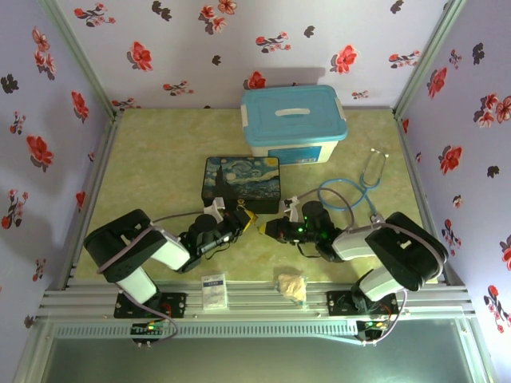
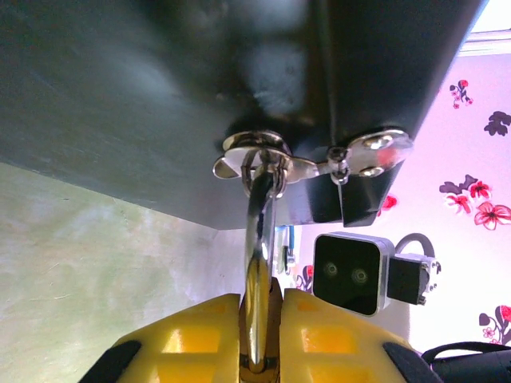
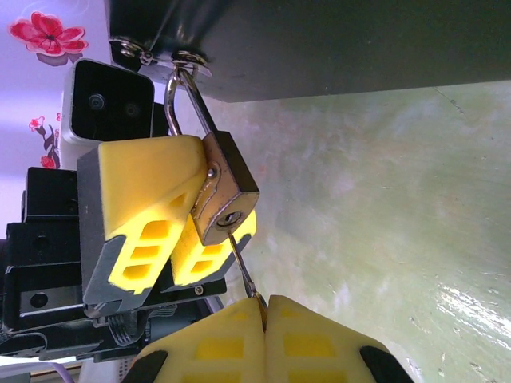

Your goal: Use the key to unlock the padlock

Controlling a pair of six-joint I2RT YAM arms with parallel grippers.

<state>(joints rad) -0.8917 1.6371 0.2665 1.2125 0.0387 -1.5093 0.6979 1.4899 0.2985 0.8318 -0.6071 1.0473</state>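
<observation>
The brass padlock hangs by its silvery shackle from the hasp of the starry-night box. My left gripper is shut on the padlock body, its yellow fingers on either side. My right gripper is shut on the thin dark key. The key's blade slants up and its tip is at the edge of the padlock's bottom face, just short of the keyhole. It is not in. From above, both grippers meet just in front of the box.
A light-blue lidded bin stands behind the box. A stethoscope lies to the right. A small white card and a crumpled tan scrap sit at the table's near edge. Flowered walls enclose the table.
</observation>
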